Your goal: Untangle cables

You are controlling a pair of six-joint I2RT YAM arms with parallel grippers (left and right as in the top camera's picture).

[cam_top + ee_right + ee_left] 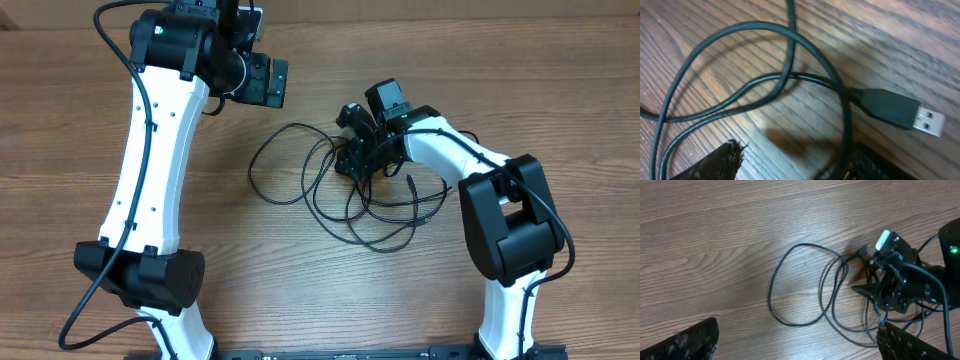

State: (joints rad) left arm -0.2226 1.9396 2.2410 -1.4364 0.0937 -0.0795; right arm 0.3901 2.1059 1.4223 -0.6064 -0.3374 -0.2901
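Cables (788, 76), black and crossing in loops, lie on the tabletop (900, 40) between the spread right jaws, a silver-tipped plug (900, 112) just beside. Left jaws, also spread, hang well apart; overhead, the right arm (440, 150) hides the tangle's centre.

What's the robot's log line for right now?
task: untangle cables | cables: tangled loops on table | USB plug: lying flat | right jaws: open, down over tangle | left jaws: open, empty, off to side

no legible text, labels, or nos.
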